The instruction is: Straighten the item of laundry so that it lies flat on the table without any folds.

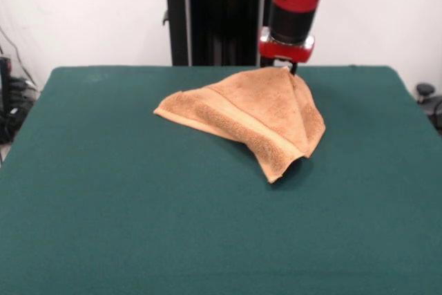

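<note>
The orange-tan terry towel lies on the dark green table, right of centre and toward the far side. It is pulled up into a tent shape, with its peak lifted at the far end. Its woven band and hemmed edge run along the near lower side, and one corner hangs down at the front. My gripper comes down from the red arm and is shut on the towel's peak, holding it above the table. The fingertips are mostly hidden by the cloth.
The black pedestal stands behind the table's far edge. Cables and dark gear sit off the left side. A dark object shows past the right edge.
</note>
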{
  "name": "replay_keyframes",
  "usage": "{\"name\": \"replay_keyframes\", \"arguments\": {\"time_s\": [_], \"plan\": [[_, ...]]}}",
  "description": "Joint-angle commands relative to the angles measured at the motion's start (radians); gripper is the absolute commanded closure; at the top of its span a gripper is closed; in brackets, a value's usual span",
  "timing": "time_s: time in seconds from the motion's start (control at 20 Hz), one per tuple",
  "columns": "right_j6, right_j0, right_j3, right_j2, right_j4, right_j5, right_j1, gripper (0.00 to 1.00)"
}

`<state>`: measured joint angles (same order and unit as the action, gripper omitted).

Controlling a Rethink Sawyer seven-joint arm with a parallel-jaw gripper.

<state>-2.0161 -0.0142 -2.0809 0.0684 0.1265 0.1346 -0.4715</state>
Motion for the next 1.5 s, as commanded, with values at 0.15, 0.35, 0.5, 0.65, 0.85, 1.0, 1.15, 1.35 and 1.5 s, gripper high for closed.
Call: {"name": "replay_keyframes", "arguments": {"time_s": [0.15,0.35,0.5,0.65,0.85,1.0,1.15,1.35,1.5], "plan": [[-0.113,0.028,0.157,-0.037,-0.037,0.016,0.08,0.0],[-0.134,0.02,0.155,-0.045,-0.03,-0.077,0.137,0.0],[-0.138,0.018,0.168,-0.045,-0.028,-0.109,0.165,0.0],[-0.139,0.021,0.167,-0.039,-0.026,-0.116,0.171,0.0],[-0.136,0.056,0.185,0.001,-0.013,-0.138,0.178,0.0],[-0.143,0.065,0.185,0.016,-0.005,-0.186,0.183,1.0],[-0.143,0.068,0.18,0.013,-0.01,-0.177,0.178,1.0],[-0.141,0.071,0.172,0.013,-0.013,-0.166,0.17,1.0],[-0.137,0.063,0.168,0.007,-0.01,-0.167,0.168,1.0]]}}
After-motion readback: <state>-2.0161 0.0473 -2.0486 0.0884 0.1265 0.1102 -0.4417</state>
